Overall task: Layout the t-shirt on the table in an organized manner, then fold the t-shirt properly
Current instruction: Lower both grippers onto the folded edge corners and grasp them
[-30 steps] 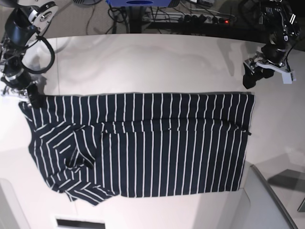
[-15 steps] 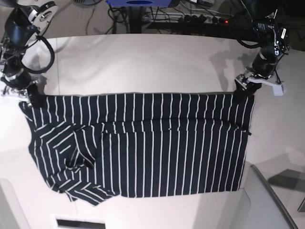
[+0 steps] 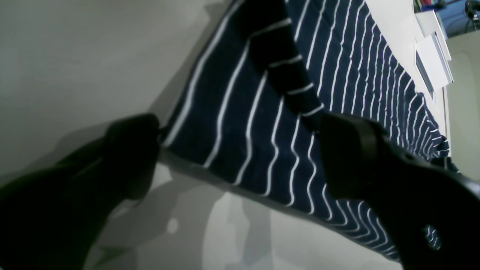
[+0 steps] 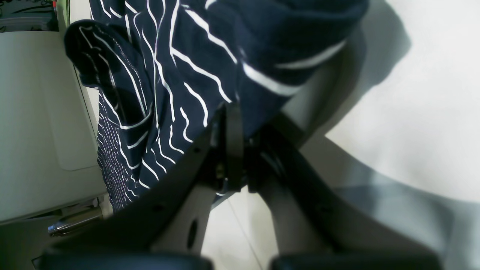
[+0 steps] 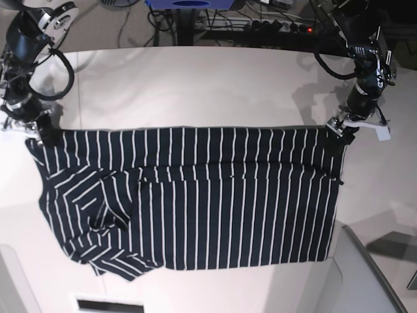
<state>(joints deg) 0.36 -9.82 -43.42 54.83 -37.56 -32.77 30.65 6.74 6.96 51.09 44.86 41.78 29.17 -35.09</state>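
Partly laid out, folding not begun.
Spread across the white tabletop [image 5: 195,85] as a broad band, t-shirt [image 5: 215,195] mostly flat toward the scene's right, still bunched and creased around the sleeve at the near left. Right end effector [image 4: 240,112] clamped tight on the far-left corner of the cloth. Left end effector [image 3: 240,157] spread wide, straddling the far-right corner with fingers [image 3: 131,150] on either side, gripping nothing yet. Left to do, judging by the lie of the cloth: smooth the left side, square the sleeves, then make every fold.
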